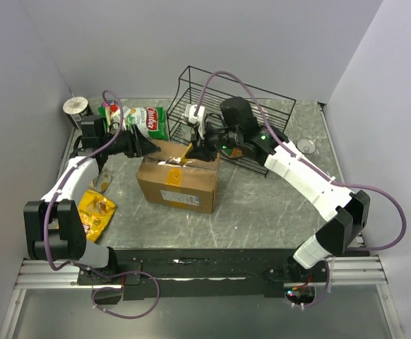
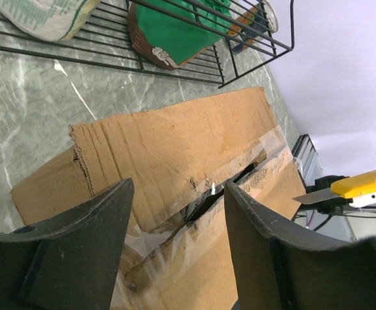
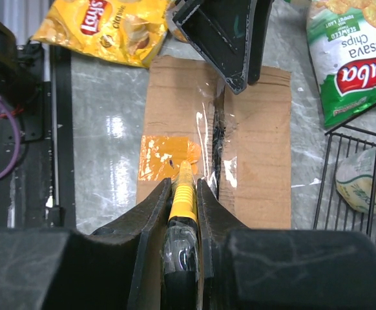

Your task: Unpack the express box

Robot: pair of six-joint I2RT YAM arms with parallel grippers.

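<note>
The express box (image 1: 179, 183) is a brown cardboard box in the middle of the table, with clear tape and an orange-yellow patch on top. Its top seam (image 3: 218, 129) is slit and slightly parted. My right gripper (image 1: 198, 150) is shut on a yellow box cutter (image 3: 183, 194), blade tip over the middle of the box's top near the seam. My left gripper (image 1: 149, 147) is open at the box's far left end, its fingers (image 2: 252, 226) on either side of the seam. The box (image 2: 175, 148) fills the left wrist view, where the cutter (image 2: 362, 187) shows at the right.
A black wire basket (image 1: 227, 106) with packets stands behind the box. A green cassava chips bag (image 1: 145, 120) lies at the back left, beside a can (image 1: 75, 107). A yellow snack bag (image 1: 96, 212) and a small packet (image 1: 103, 181) lie at the left. A small round thing (image 1: 306, 146) lies at the right.
</note>
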